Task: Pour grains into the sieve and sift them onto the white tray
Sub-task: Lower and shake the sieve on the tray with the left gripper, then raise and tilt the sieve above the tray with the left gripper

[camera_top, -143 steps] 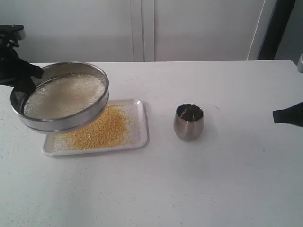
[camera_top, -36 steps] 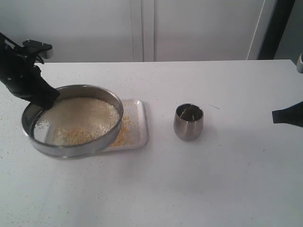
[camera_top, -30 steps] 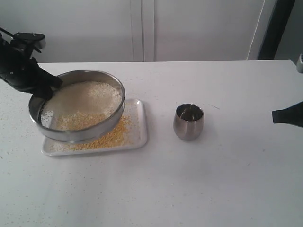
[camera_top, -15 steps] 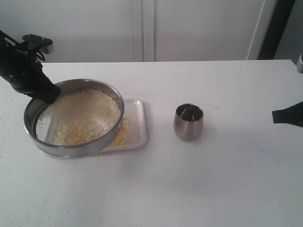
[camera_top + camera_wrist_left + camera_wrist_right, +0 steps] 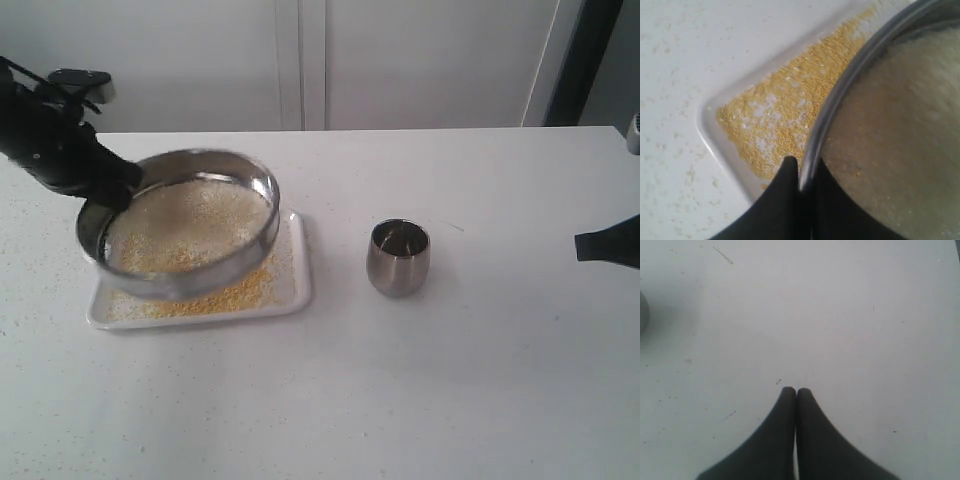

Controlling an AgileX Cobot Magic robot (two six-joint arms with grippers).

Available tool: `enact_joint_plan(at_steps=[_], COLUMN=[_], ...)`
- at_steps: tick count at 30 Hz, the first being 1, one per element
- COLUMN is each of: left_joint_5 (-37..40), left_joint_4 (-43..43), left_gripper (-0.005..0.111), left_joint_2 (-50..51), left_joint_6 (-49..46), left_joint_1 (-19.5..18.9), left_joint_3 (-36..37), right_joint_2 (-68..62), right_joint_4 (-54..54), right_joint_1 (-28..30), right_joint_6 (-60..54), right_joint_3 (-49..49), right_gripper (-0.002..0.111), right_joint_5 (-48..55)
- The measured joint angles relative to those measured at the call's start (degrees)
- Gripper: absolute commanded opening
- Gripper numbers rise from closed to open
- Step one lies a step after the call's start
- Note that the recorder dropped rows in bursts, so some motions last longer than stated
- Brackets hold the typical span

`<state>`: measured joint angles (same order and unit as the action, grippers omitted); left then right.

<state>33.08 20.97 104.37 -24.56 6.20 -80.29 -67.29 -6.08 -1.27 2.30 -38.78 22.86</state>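
The left gripper [image 5: 803,176] rises from the bottom middle of the frame. Its two black fingers [image 5: 782,205] are pinched on the steel rim of the sieve [image 5: 850,85], one finger outside the rim and one inside. The sieve fills the right side of the frame, its rim curving toward the upper right, and pale whitish grains [image 5: 890,150] cover its mesh. Beneath it, toward the left, lies the white tray [image 5: 707,131], one rounded corner showing at the left middle, strewn with yellow granules [image 5: 800,90] and a few white flecks. The speckled white table [image 5: 690,45] takes the upper left.
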Motion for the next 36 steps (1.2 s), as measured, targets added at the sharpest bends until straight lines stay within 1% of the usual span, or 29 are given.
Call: enact_joint_plan(at_steps=[1, 2, 3, 4, 5, 6, 7, 8, 10, 11, 12, 14, 15, 16, 17, 19, 21, 25, 28, 30, 33, 36], left_joint_5=[-1.2, -4.4, -6.0, -5.8, -3.8, 0.8, 1.7, 0.8, -3.8, -6.1, -6.6, -7.8, -9.6, -11.6, -16.4, -21.9, -21.8, -18.9, -25.1, -27.2, -24.6, -23.3], left_joint_4=[0.7, 1.9, 1.9, 0.8, -0.5, -2.9, -3.4, -2.2, -0.2, -0.2, -0.2, -0.5, -0.5, 0.0, 1.8, 4.7, 5.0, 5.0, 5.1, 5.8, 6.3, 6.2], left_gripper=[0.000, 0.000, 0.000, 0.000, 0.000, 0.000, 0.000, 0.000, 0.000, 0.000, 0.000, 0.000, 0.000, 0.000, 0.000, 0.000, 0.000, 0.000, 0.000, 0.000, 0.000, 0.000], left_joint_2=[0.0, 0.0, 0.0, 0.0, 0.0, 0.0, 0.0, 0.0, 0.0, -0.4, -0.8, -3.0, -4.8, -5.5, -6.2, -6.2, -6.2, -6.9, -7.9, -8.0, -9.3, -10.3], left_joint_6=[7.8, 14.4, 12.3, -0.4, -6.5, -9.3, -6.4, 1.6, 7.0, 7.2, 6.3, 2.8, 1.3, 0.9, 0.6, 0.6, 0.6, -2.2, -2.7, -0.7, 0.6, -2.4], left_joint_1=[-1.0, -2.7, -3.1, -3.1, -2.5, -1.7, -1.7, -2.5, -4.5, -4.9, -4.9, -4.9, -4.8, -4.7, -4.7, -4.5, -4.4, -3.6, -2.7, -2.9, -3.0, -1.2], left_joint_3=[0.0, -0.1, -0.2, -0.3, -0.3, -0.2, 0.0, 0.1, -0.1, -0.1, -0.1, -0.1, -0.1, 0.0, 0.7, 2.6, 3.9, 7.3, 10.3, 10.5, 10.1, 10.2], right_joint_2=[0.0, 0.0, 0.0, 0.0, 0.0, 0.0, 0.0, 0.0, 0.0, 0.0, 0.0, 0.0, 0.0, 0.0, 0.0, 0.0, 0.0, 0.0, 0.0, 0.0, 0.0, 0.0], right_joint_4=[0.0, 0.0, 0.0, 0.0, 0.0, 0.0, 0.0, 0.0, 0.0, 0.0, 0.0, 0.0, 0.0, 0.0, 0.0, 0.0, 0.0, 0.0, 0.0, 0.0, 0.0, 0.0], right_joint_1=[0.0, 0.0, 0.0, 0.0, 0.0, 0.0, 0.0, 0.0, 0.0, 0.0, 0.0, 0.0, 0.0, 0.0, 0.0, 0.0, 0.0, 0.0, 0.0, 0.0, 0.0, 0.0], right_joint_6=[0.0, 0.0, 0.0, 0.0, 0.0, 0.0, 0.0, 0.0, 0.0, 0.0, 0.0, 0.0, 0.0, 0.0, 0.0, 0.0, 0.0, 0.9, 1.1, 1.1, 1.1, 1.1], right_joint_3=[0.0, 0.0, 0.0, 0.0, 0.0, 0.0, 0.0, 0.0, 0.0, 0.0, 0.0, 0.0, 0.0, 0.0, 0.0, 0.0, 0.0, 0.0, 0.0, 0.0, 0.0, 0.0], right_gripper=[0.000, 0.000, 0.000, 0.000, 0.000, 0.000, 0.000, 0.000, 0.000, 0.000, 0.000, 0.000, 0.000, 0.000, 0.000, 0.000, 0.000, 0.000, 0.000, 0.000, 0.000, 0.000], right_joint_5=[0.0, 0.0, 0.0, 0.0, 0.0, 0.0, 0.0, 0.0, 0.0, 0.0, 0.0, 0.0, 0.0, 0.0, 0.0, 0.0, 0.0, 0.0, 0.0, 0.0, 0.0, 0.0])
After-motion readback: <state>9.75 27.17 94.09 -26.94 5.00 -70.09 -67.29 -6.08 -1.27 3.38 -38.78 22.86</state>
